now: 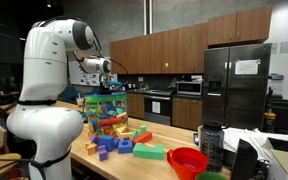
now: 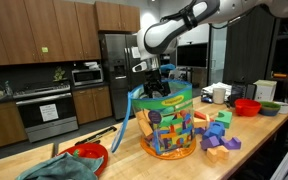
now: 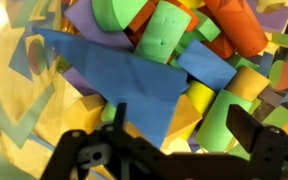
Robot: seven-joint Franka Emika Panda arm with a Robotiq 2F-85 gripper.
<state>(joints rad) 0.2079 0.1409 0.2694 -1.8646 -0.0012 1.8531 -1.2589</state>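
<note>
Wrist view looks down into the clear tub [image 3: 14, 90], whose walls keep the foam blocks [image 3: 159, 30] piled up, and the gripper [image 3: 176, 118] hangs just over them, fingers spread wide and empty, above the blue block [image 3: 124, 75] on top.

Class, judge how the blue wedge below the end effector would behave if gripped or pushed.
The blue wedge looks like matte foam, so probably light and squashy. Flat faces suggest it won't roll, though its slopes may slip from the end effector. It rests on loose blocks, so pushing likely shifts them.
</note>
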